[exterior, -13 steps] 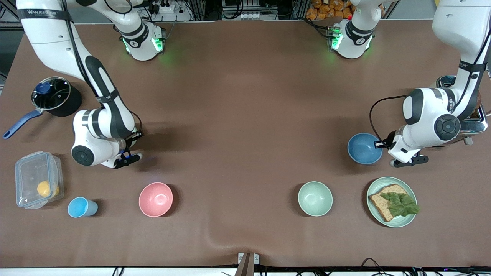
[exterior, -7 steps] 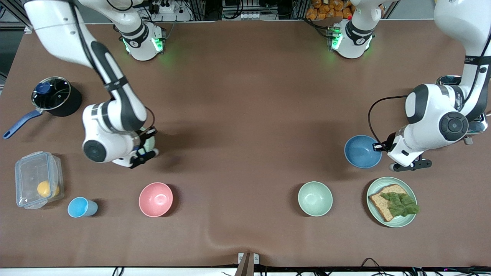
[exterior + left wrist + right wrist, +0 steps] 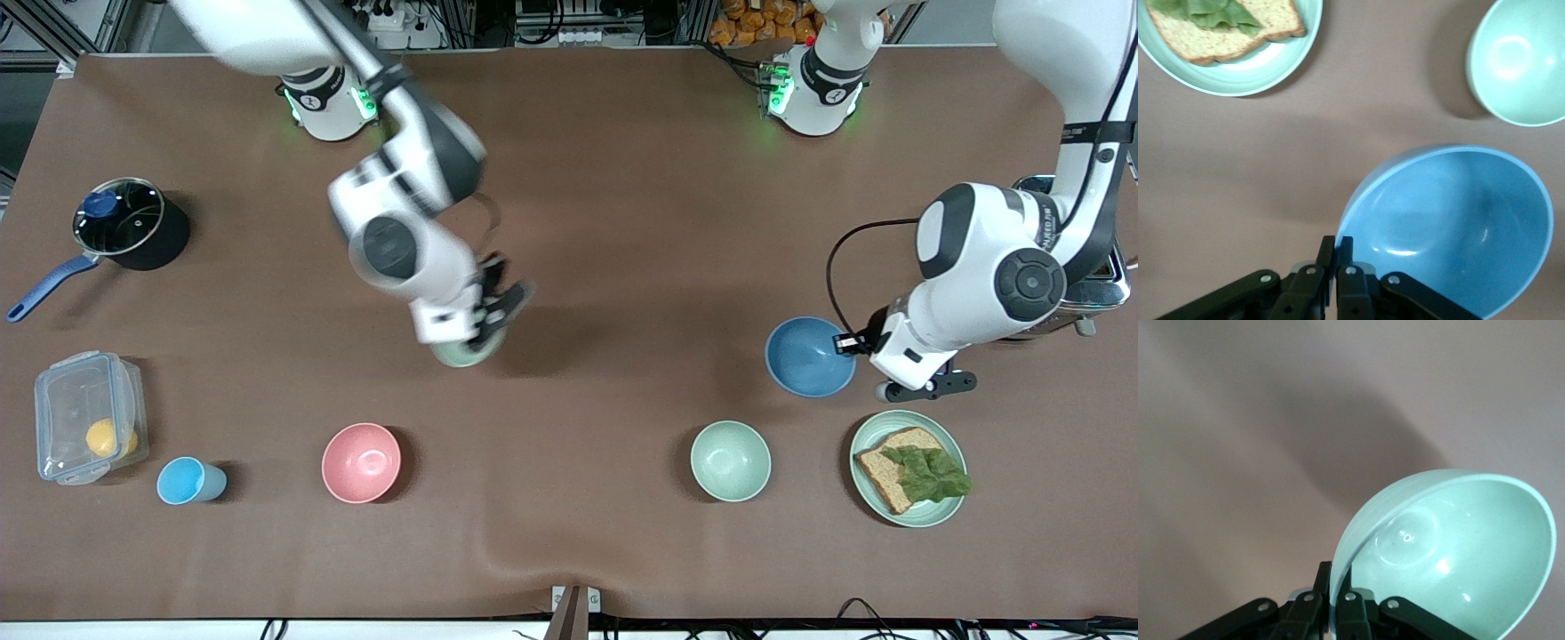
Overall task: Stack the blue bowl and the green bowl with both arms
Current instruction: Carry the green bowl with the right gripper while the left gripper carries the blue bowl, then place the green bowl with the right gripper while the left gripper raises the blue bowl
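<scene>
My left gripper is shut on the rim of the blue bowl and holds it tilted well above the table, beside the plate of bread. In the left wrist view the gripper pinches the blue bowl's rim. My right gripper is shut on the rim of the sage-green bowl and holds it in the air over the middle of the table. In the right wrist view the gripper clamps the green bowl's rim, with bare table below.
A paler mint-green bowl and a mint plate with bread and lettuce sit near the front camera. A pink bowl, a light-blue cup, a clear box and a pot stand toward the right arm's end. A toaster stands under the left arm.
My right arm has lifted the green bowl and swung it toward the table's middle. My left arm has carried the blue bowl a little toward the middle.
</scene>
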